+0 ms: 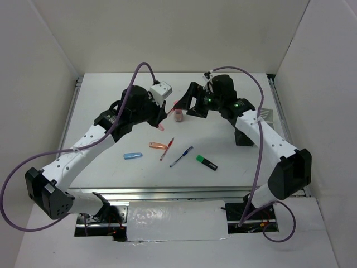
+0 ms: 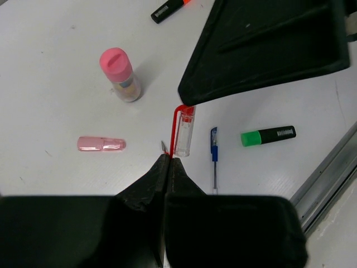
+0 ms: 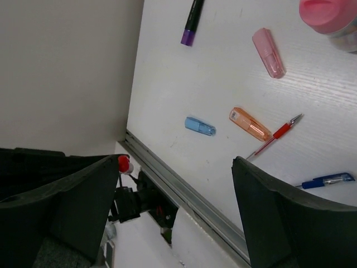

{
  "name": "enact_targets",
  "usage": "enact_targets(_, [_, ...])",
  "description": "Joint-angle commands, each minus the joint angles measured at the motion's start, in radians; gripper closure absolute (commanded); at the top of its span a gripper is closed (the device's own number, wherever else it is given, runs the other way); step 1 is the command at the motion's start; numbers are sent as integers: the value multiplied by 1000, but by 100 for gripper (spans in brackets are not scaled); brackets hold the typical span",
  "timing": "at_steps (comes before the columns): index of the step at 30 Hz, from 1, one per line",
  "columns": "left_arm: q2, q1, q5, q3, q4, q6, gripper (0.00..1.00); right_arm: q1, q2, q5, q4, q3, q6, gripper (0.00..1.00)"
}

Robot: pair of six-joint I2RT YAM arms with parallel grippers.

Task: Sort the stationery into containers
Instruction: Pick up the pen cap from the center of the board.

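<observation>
My left gripper is shut on the thin red clip of a clear pen cap and holds it above the table. My right gripper is open, with one finger's tip at the cap's red end. On the table lie a pink-capped cylinder, a pink cap, an orange cap, a red pen, a blue pen, a green/black highlighter and a blue cap. A white-grey tray sits at the far right.
A black block shows under my right forearm; I cannot tell if it is the mesh cup. An orange/black highlighter and a purple-tipped black marker lie under the arms. A metal rail runs along the near table edge.
</observation>
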Motion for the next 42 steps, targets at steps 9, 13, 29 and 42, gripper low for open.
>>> enact_targets(9, [43, -8, 17, 54, 39, -43, 100, 16, 85, -73, 99, 107, 71, 30])
enact_targets(13, [54, -8, 22, 58, 39, -48, 100, 22, 90, -99, 119, 104, 99, 30])
enact_targets(29, [60, -8, -3, 64, 59, -77, 100, 57, 140, -82, 116, 145, 136, 50])
enact_targets(42, [69, -8, 2, 78, 59, -106, 100, 57, 149, -58, 102, 145, 153, 65])
